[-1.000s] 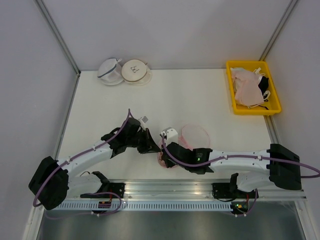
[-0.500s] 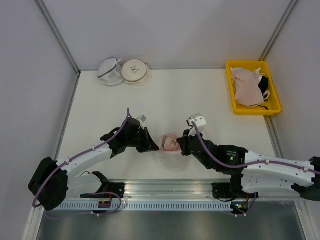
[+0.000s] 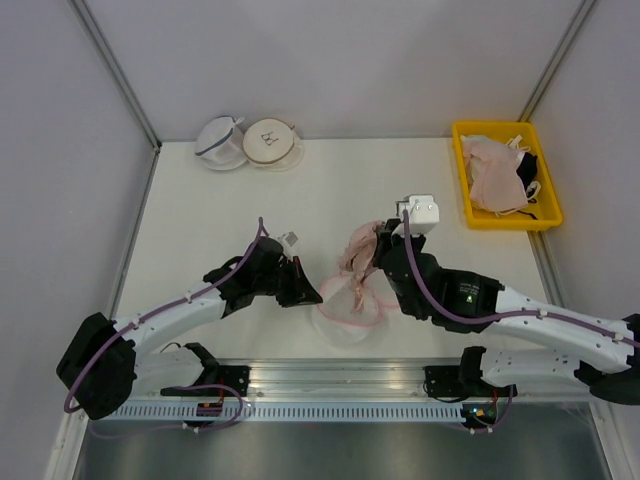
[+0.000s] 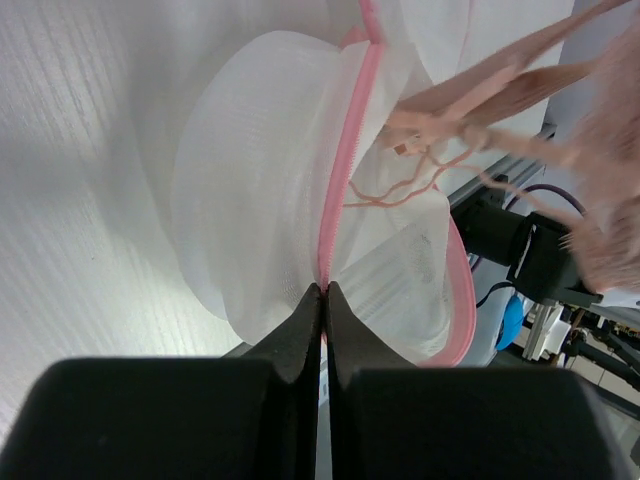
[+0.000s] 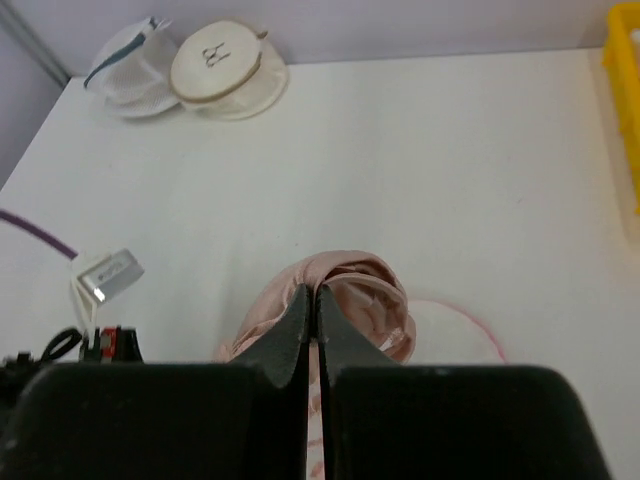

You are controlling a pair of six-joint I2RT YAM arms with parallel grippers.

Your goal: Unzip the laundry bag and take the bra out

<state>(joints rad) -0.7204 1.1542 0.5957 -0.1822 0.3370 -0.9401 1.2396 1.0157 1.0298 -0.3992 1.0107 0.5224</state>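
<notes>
The laundry bag (image 3: 345,318) lies open near the table's front edge, white mesh with a pink rim. My left gripper (image 3: 308,292) is shut on its pink zipper edge (image 4: 340,190) at the bag's left side, the fingertips (image 4: 312,310) pressed together on it. My right gripper (image 3: 374,252) is shut on the dusty pink bra (image 3: 356,250) and holds it up above the bag. The bra (image 5: 355,290) bunches round the shut jaws, and its thin straps (image 4: 480,110) trail down toward the bag's opening. Part of the pink rim (image 5: 470,325) shows below the bra.
A yellow bin (image 3: 464,180) at the back right holds paler pink bras and a black-and-white garment. Two other mesh pouches stand at the back left, one with dark trim (image 3: 222,143) and one beige-rimmed (image 3: 272,143). Grey walls close in the table.
My right gripper has pulled the bra out of the bag and risen toward the back right. My left gripper has finished shutting on the bag's rim and stayed in place.
</notes>
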